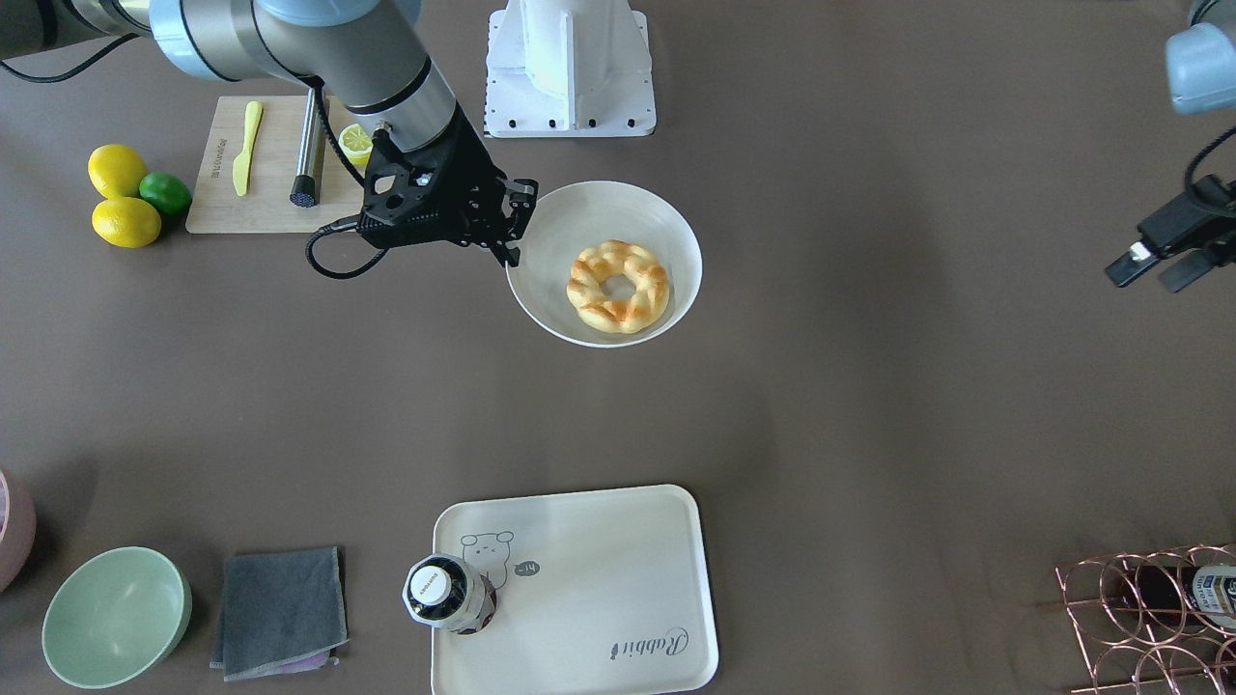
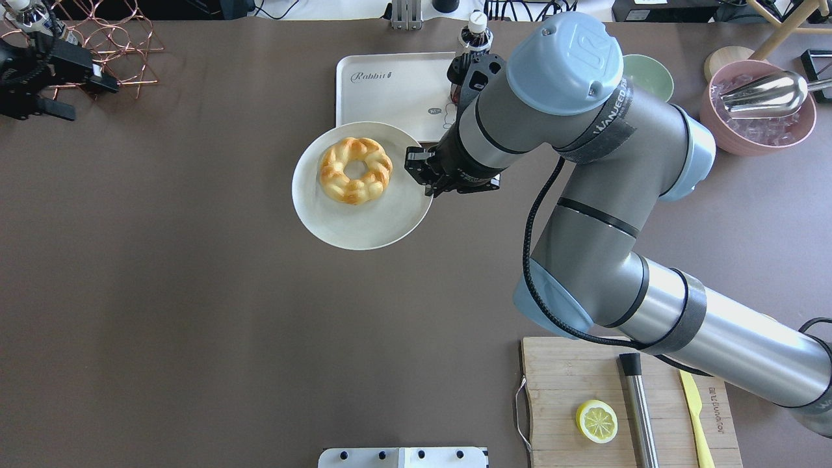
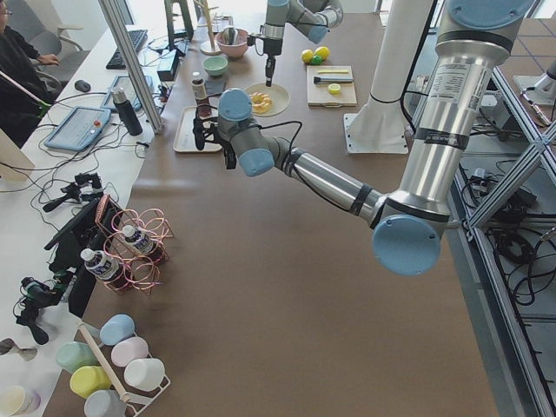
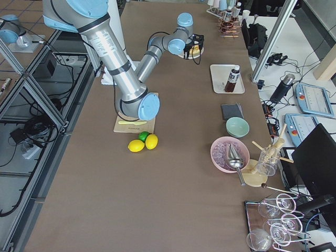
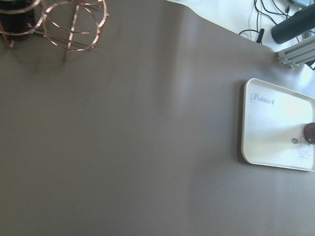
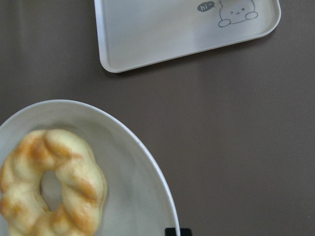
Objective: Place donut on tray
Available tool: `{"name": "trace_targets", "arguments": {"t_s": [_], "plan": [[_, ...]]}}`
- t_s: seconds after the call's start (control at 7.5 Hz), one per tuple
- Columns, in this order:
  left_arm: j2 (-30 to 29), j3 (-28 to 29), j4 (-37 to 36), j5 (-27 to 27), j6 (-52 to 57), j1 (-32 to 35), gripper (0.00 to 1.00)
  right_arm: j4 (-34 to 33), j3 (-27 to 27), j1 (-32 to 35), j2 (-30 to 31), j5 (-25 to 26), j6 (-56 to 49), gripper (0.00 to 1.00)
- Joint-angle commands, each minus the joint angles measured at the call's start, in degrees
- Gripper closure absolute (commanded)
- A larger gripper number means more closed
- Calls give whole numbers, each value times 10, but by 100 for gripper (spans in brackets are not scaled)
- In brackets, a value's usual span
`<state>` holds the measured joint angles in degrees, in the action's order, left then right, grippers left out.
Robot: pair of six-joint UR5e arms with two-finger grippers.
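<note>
1. The brown worktop (image 1: 869, 405) fills the front-facing view and carries everything else.
2. The cream-white tray (image 1: 618, 579) lies at the lower centre of that view. A bear drawing sits near its upper left corner and "Rabbit" script near its lower right. A dark bottle with a white cap (image 1: 446, 594) stands upright at the tray's left edge, just beside the bear.
3. The round white plate (image 1: 666, 227) sits at upper centre, well apart from the tray, with bare worktop between them.
4. The donut (image 1: 652, 290), a braided golden-brown ring, lies flat in the plate, toward its lower right. Neither claw touches it.
5. The right claw (image 1: 517, 227) hangs at the plate's left rim with its fingers closed, gripping the rim. Its lower fingertip overlaps the rim in this view.
6. The left claw (image 1: 1149, 273) is at the right edge of the frame over bare worktop, well apart from plate and tray. Its fingers are parted and it holds nothing.
</note>
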<state>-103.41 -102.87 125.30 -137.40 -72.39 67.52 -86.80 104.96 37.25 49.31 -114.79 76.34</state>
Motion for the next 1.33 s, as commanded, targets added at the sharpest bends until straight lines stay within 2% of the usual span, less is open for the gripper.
{"name": "trace_targets", "arguments": {"t_s": [0.0, 0.27, 1.07, 1.2], "plan": [[-63, -1, 21, 82, -90, -94, 2, -7, -21, -9, -25, 16, 4, 100], [-89, -1, 20, 121, -102, -137, 2, -5, -30, -8, -34, 16, 5, 100], [-98, -22, 21, 124, -101, -182, 4, 1, -50, 13, -58, 10, 15, 100], [-97, -26, 21, 150, -101, -195, 9, 1, -51, 18, -58, 8, 14, 100]]}}
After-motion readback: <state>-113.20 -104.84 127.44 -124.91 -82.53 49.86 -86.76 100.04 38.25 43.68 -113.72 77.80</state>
